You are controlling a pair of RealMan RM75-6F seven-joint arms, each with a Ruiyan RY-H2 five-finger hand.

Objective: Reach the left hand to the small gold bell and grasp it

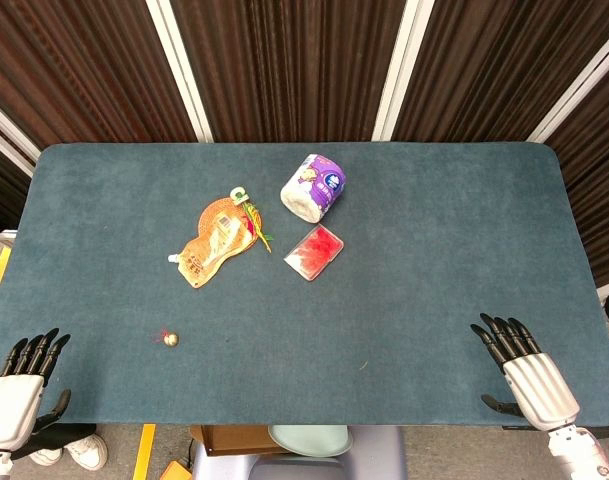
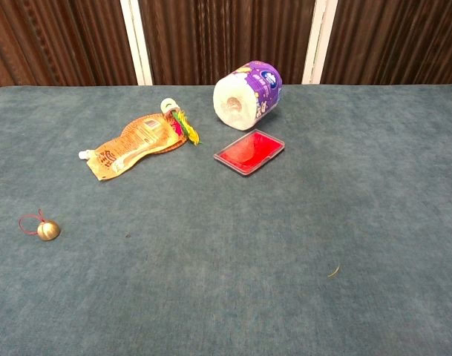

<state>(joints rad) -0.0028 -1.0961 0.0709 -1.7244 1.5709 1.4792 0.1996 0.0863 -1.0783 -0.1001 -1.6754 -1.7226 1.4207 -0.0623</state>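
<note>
The small gold bell [image 1: 171, 339] lies on the blue-grey table near its front left, with a thin red cord loop beside it; the chest view shows the small gold bell [image 2: 49, 231] at far left. My left hand [image 1: 18, 385] hovers at the table's front left corner, fingers spread and empty, well to the left of the bell. At the front right corner my right hand [image 1: 527, 372] is also spread and holds nothing. Neither hand shows in the chest view.
An orange pouch [image 1: 212, 243] with a green clip lies mid-left, a red flat case [image 1: 315, 251] near the middle, and a purple-wrapped paper roll [image 1: 313, 187] behind it. The table's front edge [image 1: 304, 420] runs just past both hands.
</note>
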